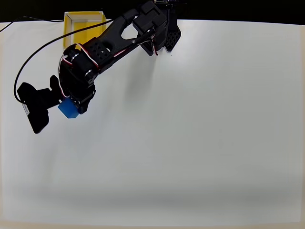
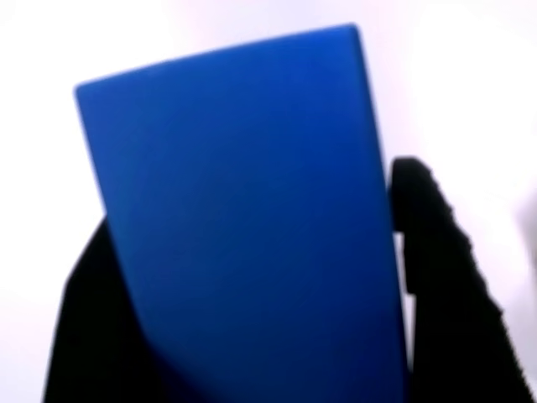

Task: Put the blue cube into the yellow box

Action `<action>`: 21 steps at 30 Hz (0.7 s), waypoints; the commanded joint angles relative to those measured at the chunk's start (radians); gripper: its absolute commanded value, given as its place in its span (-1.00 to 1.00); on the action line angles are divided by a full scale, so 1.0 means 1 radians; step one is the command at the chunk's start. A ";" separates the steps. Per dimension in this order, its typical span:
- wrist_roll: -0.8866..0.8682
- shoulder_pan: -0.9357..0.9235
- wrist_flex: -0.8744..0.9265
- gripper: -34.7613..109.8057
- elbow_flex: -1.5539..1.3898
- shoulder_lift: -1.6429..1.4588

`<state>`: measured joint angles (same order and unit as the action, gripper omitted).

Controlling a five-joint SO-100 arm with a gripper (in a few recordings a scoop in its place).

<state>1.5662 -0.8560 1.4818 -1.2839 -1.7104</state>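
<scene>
The blue cube (image 1: 69,109) sits at the left of the white table in the overhead view, clamped in my black gripper (image 1: 66,105), which is shut on it. Seen from the wrist, the blue cube (image 2: 243,210) looms very close, with my gripper (image 2: 247,285) around it and a dark finger (image 2: 436,277) pressed on either side. The yellow box (image 1: 85,25) stands at the table's far left corner, above the cube in the picture, partly hidden by the arm. The cube hangs well above the table.
The arm (image 1: 119,38) reaches from its base (image 1: 164,28) at the top edge down to the left. A black cable (image 1: 33,55) loops over the table beside the box. The white table (image 1: 190,143) stretches wide to the right and front.
</scene>
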 commanded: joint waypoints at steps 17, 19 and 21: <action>0.075 -0.476 -0.009 -0.30 -0.581 -0.555; 0.080 -0.523 -0.017 -0.30 -0.617 -0.560; 0.081 -0.568 -0.046 -0.30 -0.650 -0.543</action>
<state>1.6337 -1.3407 1.4711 -1.9190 -2.1844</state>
